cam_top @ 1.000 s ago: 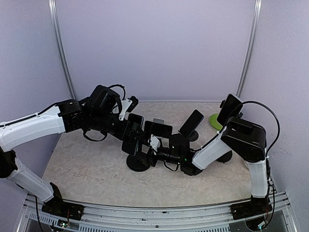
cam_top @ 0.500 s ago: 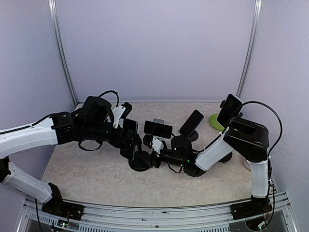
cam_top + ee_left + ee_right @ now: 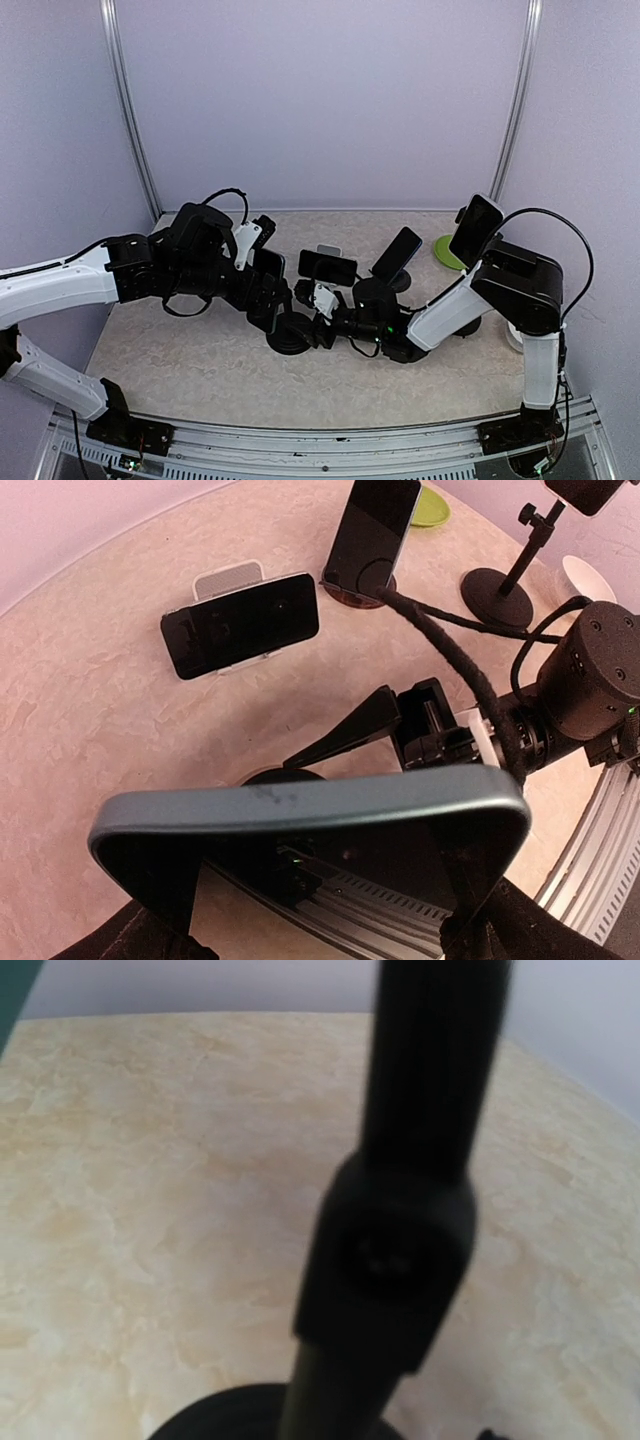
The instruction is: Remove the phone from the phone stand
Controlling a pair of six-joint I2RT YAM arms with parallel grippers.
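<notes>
The phone (image 3: 310,810), dark with a blue-grey rim, fills the bottom of the left wrist view. My left gripper (image 3: 320,925) is shut on it across its width, one finger at each side edge. From above, the left gripper (image 3: 265,290) holds the phone just over the black phone stand (image 3: 288,338) with its round base. Whether the phone still sits in the stand's clamp is hidden. My right gripper (image 3: 314,316) reaches in low from the right to the stand's pole (image 3: 400,1250), which fills the right wrist view. Its fingers do not show there.
A second phone (image 3: 328,266) lies sideways on a white holder behind. A third phone (image 3: 398,253) leans on a dark round stand, beside a green disc (image 3: 447,250). A fourth phone (image 3: 475,228) sits on a tall stand at the right, above my right arm.
My left gripper has moved only a little, still holding the phone at the stand. The right gripper has stayed at the stand's pole, shifting only slightly.
</notes>
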